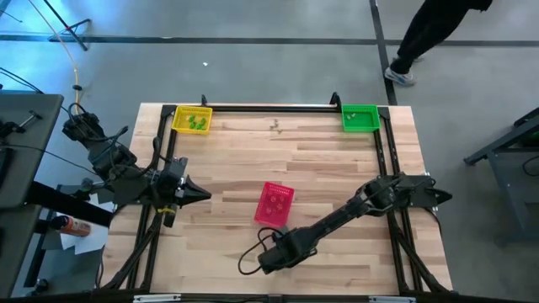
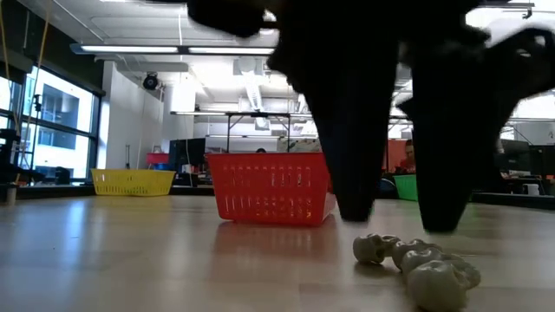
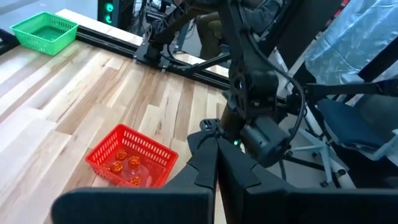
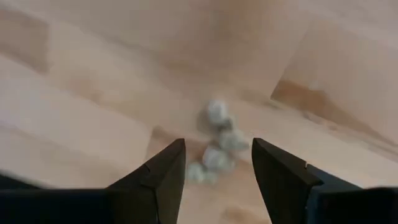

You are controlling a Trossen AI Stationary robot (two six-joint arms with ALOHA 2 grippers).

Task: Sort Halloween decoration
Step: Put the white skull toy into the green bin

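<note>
A cluster of small pale trinkets (image 4: 216,144) lies on the wood near the table's front edge, and also shows in the low view (image 2: 418,263). My right gripper (image 4: 217,155) points down over it, open, one finger on each side, touching nothing I can see; in the high view (image 1: 271,257) it hides the cluster. The pink-red mesh basket (image 1: 274,204) holds orange trinkets (image 3: 126,163). The yellow basket (image 1: 192,119) holds green trinkets (image 1: 198,123). My left gripper (image 1: 200,195) waits shut at the table's left.
A green basket (image 1: 360,117) stands at the far right corner. A black frame rail (image 1: 269,106) runs along the far edge. A person's leg (image 1: 417,46) shows on the floor beyond the table. Bare wood lies between the baskets.
</note>
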